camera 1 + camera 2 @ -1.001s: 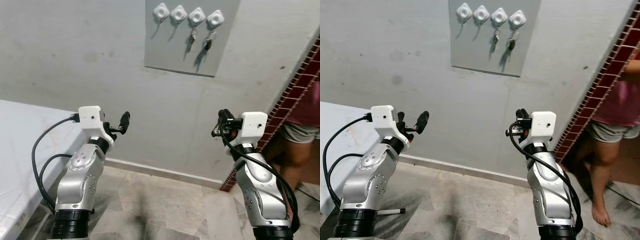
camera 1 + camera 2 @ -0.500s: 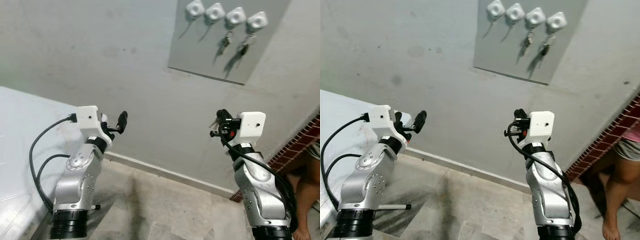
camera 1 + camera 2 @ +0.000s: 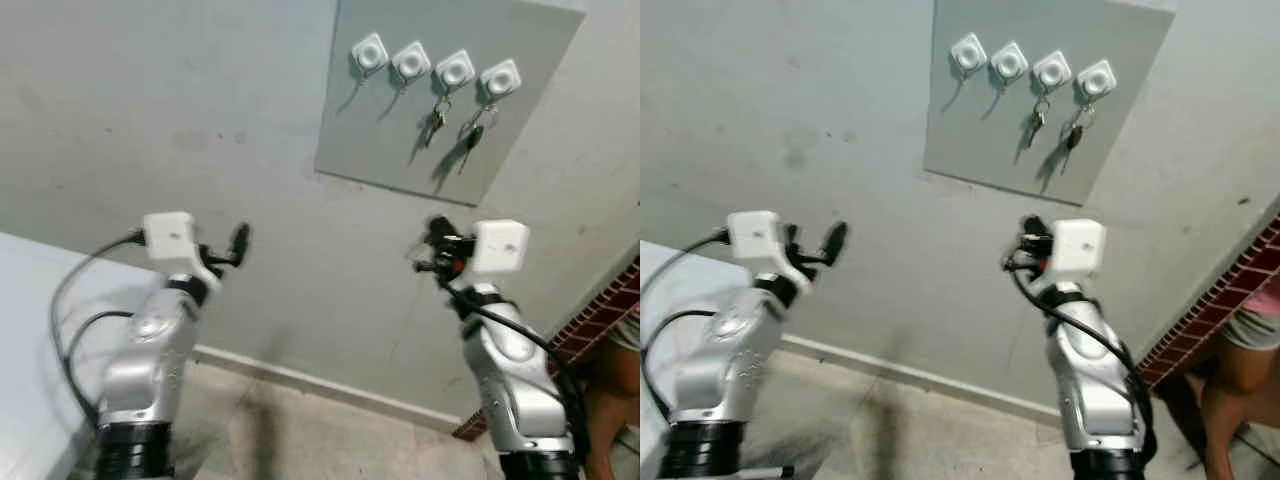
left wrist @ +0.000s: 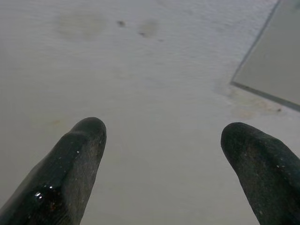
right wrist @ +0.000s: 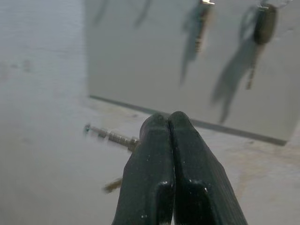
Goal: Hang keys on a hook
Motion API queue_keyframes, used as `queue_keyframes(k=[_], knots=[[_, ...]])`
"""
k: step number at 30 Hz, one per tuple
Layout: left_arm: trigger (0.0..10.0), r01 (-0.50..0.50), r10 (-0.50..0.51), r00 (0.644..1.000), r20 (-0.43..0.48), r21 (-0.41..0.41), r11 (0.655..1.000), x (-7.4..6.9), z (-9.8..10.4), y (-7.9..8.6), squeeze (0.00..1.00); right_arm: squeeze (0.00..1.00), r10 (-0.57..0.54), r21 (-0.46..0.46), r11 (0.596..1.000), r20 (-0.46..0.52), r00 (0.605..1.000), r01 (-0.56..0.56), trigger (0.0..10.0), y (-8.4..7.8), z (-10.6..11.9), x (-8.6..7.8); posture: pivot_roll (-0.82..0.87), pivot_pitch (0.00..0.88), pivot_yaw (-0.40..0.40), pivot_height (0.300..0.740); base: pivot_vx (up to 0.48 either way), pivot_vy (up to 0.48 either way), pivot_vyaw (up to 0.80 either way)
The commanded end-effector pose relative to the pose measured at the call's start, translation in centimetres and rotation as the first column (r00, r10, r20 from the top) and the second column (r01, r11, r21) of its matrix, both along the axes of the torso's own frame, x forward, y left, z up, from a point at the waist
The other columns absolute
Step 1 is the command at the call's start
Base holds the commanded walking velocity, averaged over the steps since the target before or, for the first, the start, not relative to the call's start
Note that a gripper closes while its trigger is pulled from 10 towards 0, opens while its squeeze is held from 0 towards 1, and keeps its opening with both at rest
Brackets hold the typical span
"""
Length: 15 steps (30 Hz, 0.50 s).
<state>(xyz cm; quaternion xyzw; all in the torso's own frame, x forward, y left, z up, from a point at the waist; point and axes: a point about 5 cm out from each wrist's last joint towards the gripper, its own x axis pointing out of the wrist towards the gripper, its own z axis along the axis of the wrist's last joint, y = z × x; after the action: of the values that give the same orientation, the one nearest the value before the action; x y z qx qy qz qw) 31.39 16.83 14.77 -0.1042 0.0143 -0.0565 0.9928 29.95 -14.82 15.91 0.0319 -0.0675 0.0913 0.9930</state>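
Note:
A grey panel (image 3: 350, 140) on the wall carries a row of white hooks. The two on the left, hook (image 3: 369, 52) and hook (image 3: 411, 62), are bare. Hanging keys (image 3: 435, 118) and a dark key fob (image 3: 470, 130) fill the two on the right. My right gripper (image 3: 435, 252) is below the panel, away from the wall. In the right wrist view it (image 5: 169, 123) is shut on a set of keys, and a metal key (image 5: 110, 136) sticks out sideways. My left gripper (image 3: 238, 243) is held up at the left, open and holding nothing (image 4: 166, 136).
A white table (image 3: 20, 300) stands at my left against the grey wall. A red-brick tiled wall edge (image 3: 605, 315) runs down at the right, with a person's leg (image 3: 612, 400) beside it. A tiled floor (image 3: 330, 440) lies below.
The view has shifted and blurred, so the camera moved; the hook panel now looks larger and sits nearer above my right gripper. Both arms are about as high as before. The grip on the keys is unchanged.

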Motion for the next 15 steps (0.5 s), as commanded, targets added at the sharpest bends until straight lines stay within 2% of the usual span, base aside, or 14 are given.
queue_keyframes(k=[1,6,13,15], knots=[[10.0,0.043,-0.043,0.999,0.015,-0.008,0.999,0.17,0.41,-1.32,0.0,0.0,-0.024,-0.002,1.0,0.006,1.0,0.024,10.0,-0.94,0.28,-0.01,-0.05,0.012,-0.067,0.74,0.442,0.0,0.0],[10.0,0.041,-0.041,0.999,0.008,-0.02,0.999,0.28,0.42,-1.43,0.0,0.0,-0.023,-0.003,1.0,0.006,1.0,0.023,10.0,-0.93,0.25,-0.04,-0.05,0.008,-0.066,0.74,0.346,0.0,0.0],[10.0,-0.003,0.002,1.0,0.014,0.029,1.0,0.5,0.45,-1.4,0.0,0.0,-0.014,-0.008,1.0,0.008,1.0,0.014,10.0,-0.8,0.29,-0.06,-0.05,0.0,-0.067,0.74,0.0,0.0,0.0],[10.0,-0.003,0.003,1.0,0.006,0.01,1.0,0.52,0.38,-1.49,0.0,0.0,-0.01,-0.008,1.0,0.009,1.0,0.01,10.0,-0.79,0.31,-0.08,-0.05,0.0,-0.067,0.74,0.0,0.0,0.0]])
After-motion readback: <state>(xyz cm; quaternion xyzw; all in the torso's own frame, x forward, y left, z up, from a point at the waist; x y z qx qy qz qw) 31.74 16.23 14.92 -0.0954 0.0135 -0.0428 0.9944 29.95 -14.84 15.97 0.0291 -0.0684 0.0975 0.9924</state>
